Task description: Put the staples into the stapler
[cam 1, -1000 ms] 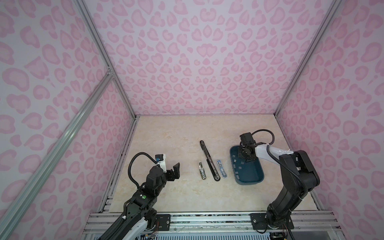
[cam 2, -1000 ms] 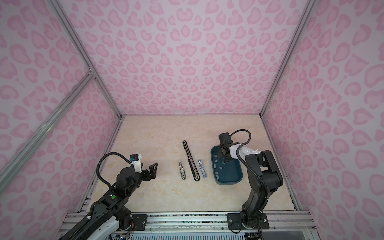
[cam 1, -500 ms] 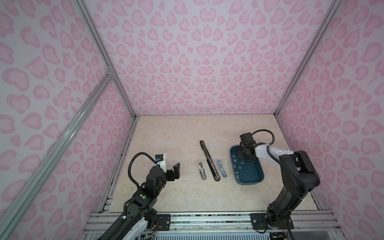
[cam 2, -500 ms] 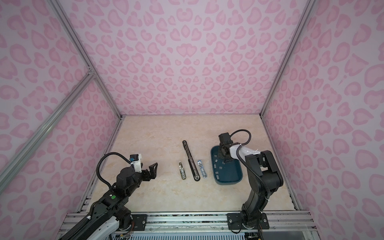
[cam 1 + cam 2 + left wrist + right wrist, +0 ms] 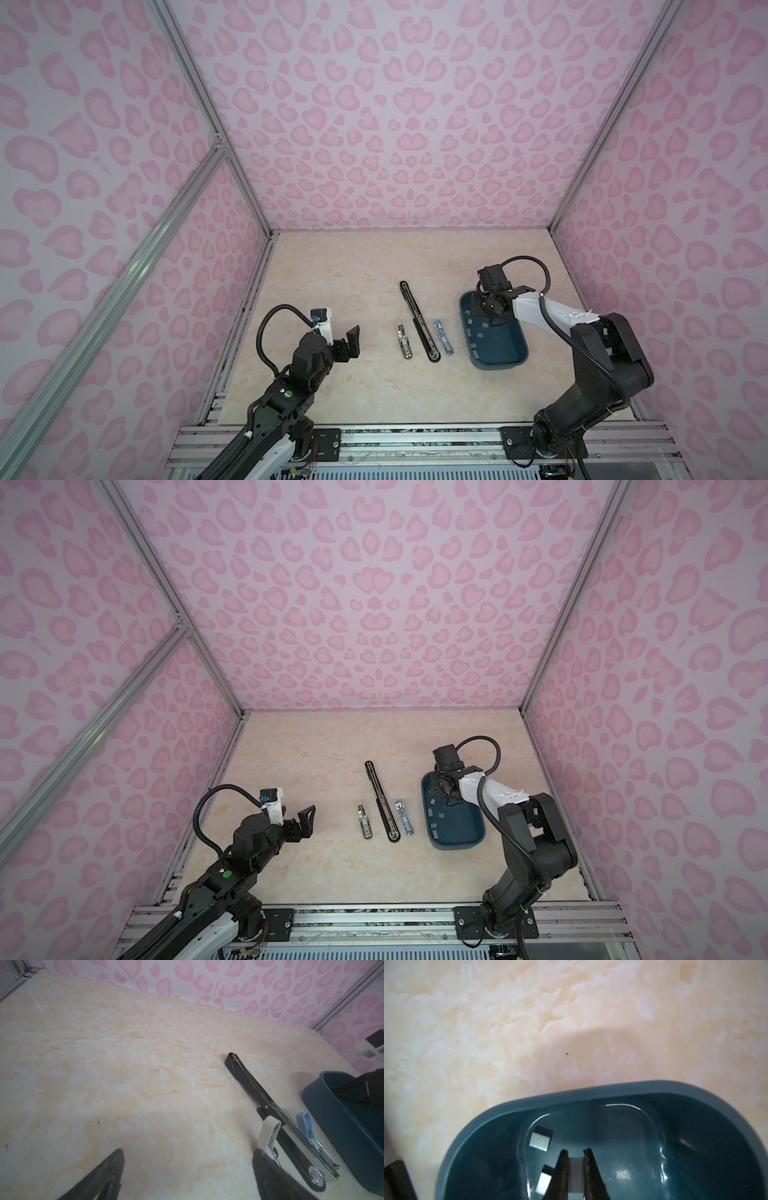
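In both top views the left hand [image 5: 347, 344] hangs low over the left part of the counter [image 5: 332, 270]. Its fingers are spread wide and nothing is between them. The right hand [image 5: 446, 789] reaches down into the far end of a dark teal tray [image 5: 457, 845]. In the tray the staples [image 5: 479, 333] lie scattered as small pale strips. Between the arms three staplers lie side by side: a beige stapler [image 5: 404, 341], a long black stapler [image 5: 417, 322] opened flat, and a blue stapler [image 5: 442, 337] near the tray.

In the left wrist view the fingers [image 5: 108, 1174] stand far apart above bare counter, and one of them hides an end of the beige stapler [image 5: 268, 1134].

In the right wrist view the right hand [image 5: 576, 1150] is inside the tray [image 5: 571, 1095]. Its fingers [image 5: 562, 1167] are nearly together and pinch one staple strip [image 5: 576, 1172] by its two sides. Two other strips lie just beside them. I cannot tell whether the pinched strip is off the tray floor.
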Available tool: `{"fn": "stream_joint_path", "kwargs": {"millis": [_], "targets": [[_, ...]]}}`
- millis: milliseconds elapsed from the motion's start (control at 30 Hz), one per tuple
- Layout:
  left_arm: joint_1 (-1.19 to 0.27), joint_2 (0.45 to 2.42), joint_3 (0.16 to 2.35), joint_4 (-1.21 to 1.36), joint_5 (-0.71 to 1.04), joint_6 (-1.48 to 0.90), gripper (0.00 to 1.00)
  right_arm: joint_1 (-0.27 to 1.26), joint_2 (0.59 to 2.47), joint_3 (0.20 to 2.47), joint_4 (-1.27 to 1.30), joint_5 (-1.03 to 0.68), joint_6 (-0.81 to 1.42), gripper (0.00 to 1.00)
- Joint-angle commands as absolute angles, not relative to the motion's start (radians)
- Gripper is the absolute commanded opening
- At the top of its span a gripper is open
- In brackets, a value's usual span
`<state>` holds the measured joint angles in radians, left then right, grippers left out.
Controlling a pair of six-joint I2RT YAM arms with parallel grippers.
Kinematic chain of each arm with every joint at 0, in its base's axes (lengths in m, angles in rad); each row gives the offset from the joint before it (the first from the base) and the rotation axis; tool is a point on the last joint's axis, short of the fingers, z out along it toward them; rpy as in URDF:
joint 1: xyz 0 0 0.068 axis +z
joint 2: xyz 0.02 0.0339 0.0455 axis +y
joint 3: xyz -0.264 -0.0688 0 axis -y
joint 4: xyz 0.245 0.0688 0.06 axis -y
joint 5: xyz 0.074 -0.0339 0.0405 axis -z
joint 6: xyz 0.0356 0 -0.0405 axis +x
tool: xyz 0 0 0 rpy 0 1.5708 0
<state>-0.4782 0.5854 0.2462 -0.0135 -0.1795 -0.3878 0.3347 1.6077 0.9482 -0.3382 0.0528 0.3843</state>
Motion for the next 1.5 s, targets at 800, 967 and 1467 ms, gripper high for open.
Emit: {"fn": "stream_joint_path", "kwargs": {"millis": [800, 967, 1467], "targets": [[-0.477, 0.608, 0.257, 0.011, -0.17, -0.379, 0.97, 0.787, 1.351, 0.747, -0.084, 0.207, 0.421, 0.11], [-0.478, 0.596, 0.254, 0.01, -0.17, -0.38, 0.97, 0.843, 1.388, 0.721, -0.015, 0.214, 0.441, 0.09], [-0.479, 0.581, 0.249, 0.009, -0.169, -0.379, 0.97, 0.914, 1.427, 0.677, 0.047, 0.244, 0.488, 0.09]]}}
